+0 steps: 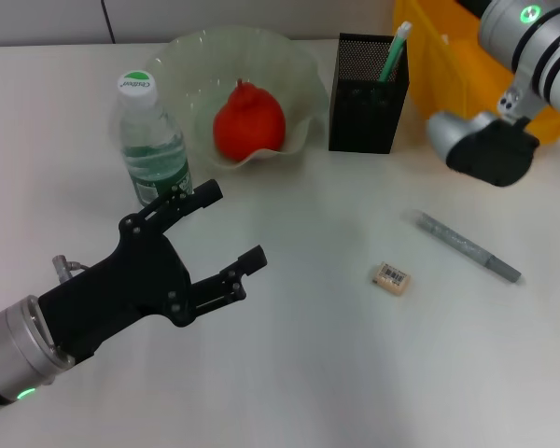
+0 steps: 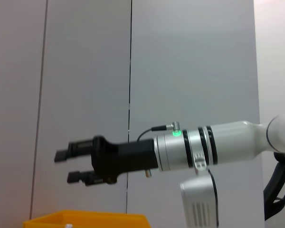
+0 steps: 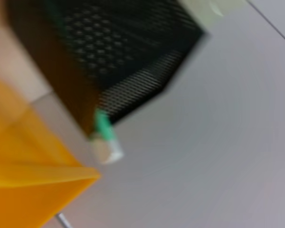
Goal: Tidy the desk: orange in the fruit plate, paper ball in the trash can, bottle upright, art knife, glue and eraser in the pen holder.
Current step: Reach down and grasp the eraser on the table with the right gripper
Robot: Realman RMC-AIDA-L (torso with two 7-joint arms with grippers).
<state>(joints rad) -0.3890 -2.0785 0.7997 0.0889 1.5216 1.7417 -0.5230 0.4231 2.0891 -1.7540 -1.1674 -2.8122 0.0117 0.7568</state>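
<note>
The desk (image 1: 299, 373) is a plain white tabletop, and most of the tidying looks done. At about one o'clock in the head view stands the yellow trash can (image 1: 448, 56); the paper ball is not visible, so it is presumably inside. At twelve o'clock the pale-green fruit plate (image 1: 299, 65) cradles the orange (image 1: 249, 121), its scalloped wall keeping the fruit from rolling. Just right of the plate, the black mesh pen holder (image 1: 366, 103) has the mint-green art knife (image 1: 393, 51) leaning out of it. At ten o'clock the bottle (image 1: 149, 140) stands upright beside the plate.

Two things lie loose on the desk at about three o'clock: the grey glue (image 1: 469, 247) flat on its side, and near it the eraser (image 1: 392, 277), label up. Both would have to go into the pen holder.

The left gripper (image 1: 229, 229) hovers at eight o'clock with its fingers spread and empty, just in front of the bottle. The right gripper (image 1: 490, 149) hangs at two o'clock near the trash can; it is partly open and still opening.

Behind the desk, the left wrist view shows a plain grey panelled wall (image 2: 190, 57).
</note>
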